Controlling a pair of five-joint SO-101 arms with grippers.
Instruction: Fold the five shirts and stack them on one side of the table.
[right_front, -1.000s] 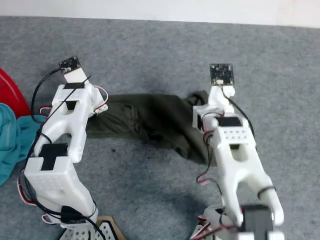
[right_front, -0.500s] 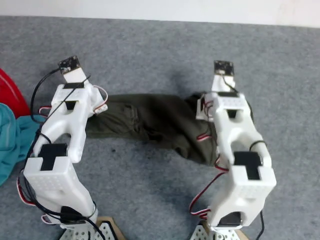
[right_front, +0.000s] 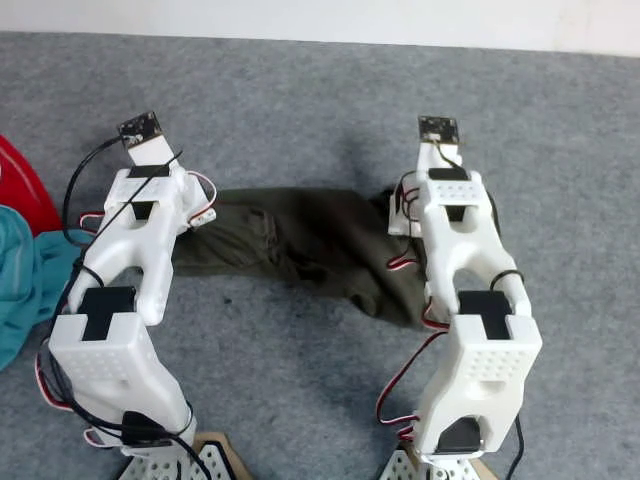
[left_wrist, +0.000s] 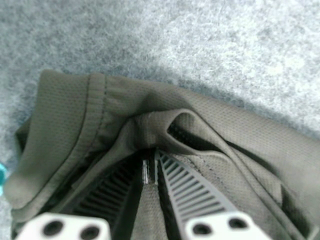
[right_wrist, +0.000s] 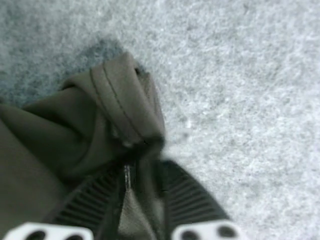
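Ribbed dark fingers (left_wrist: 182, 187) of the left gripper (left_wrist: 150, 172) are closed to a narrow slit in the left wrist view, and a raised pleat of the olive shirt (left_wrist: 240, 145) is pinched at their tips. A fine mesh knit is seen in the fabric, with a stitched hem band curving around the bunched end. The fuzzy grey table cover (left_wrist: 225, 45) is seen beyond it.

In the right wrist view, the ridged fingers (right_wrist: 187, 200) of the right gripper (right_wrist: 135, 175) are clamped on the shirt, whose rolled, seamed edge is gathered into a knob at their tips.

In the high view, the shirt is laid as a crumpled band on the middle of the table. Its long axis runs left to right between the left arm (right_front: 135, 250) and the right arm (right_front: 455, 260), and its right part sags towards the near side. A teal cloth (right_front: 25, 280) and a red item (right_front: 20, 190) are seen at the left edge.
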